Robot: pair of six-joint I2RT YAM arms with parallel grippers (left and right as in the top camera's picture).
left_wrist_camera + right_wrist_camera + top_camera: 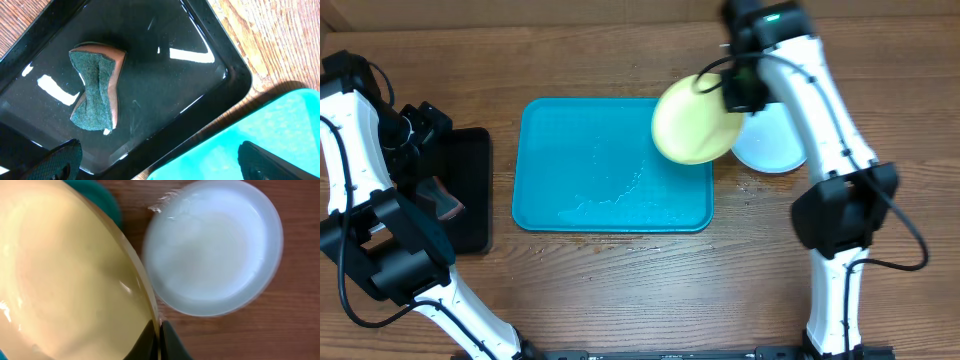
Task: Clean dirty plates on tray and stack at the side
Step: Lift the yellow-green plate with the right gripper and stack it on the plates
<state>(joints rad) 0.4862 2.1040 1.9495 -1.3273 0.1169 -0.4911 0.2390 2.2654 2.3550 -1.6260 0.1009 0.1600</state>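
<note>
Your right claw (pixel 160 336) was closed tight on the rim of the yellow plate (pixel 692 122), with nothing else in its grip. The plate hung tilted over the tray's (pixel 600 150) upper right corner in the overhead view, its right edge overlapping the pale plate (pixel 775 148). The pale plate lay flat on the table, just right of the tray. You could not tell whether it was 1 plate or 2 stacked. Wet streaks showed on the tray floor. Your left claw (pixel 160 162) stood wide open, holding nothing, above the black tray (pixel 235 75), where 1 sponge (pixel 95 90) lay.
</note>
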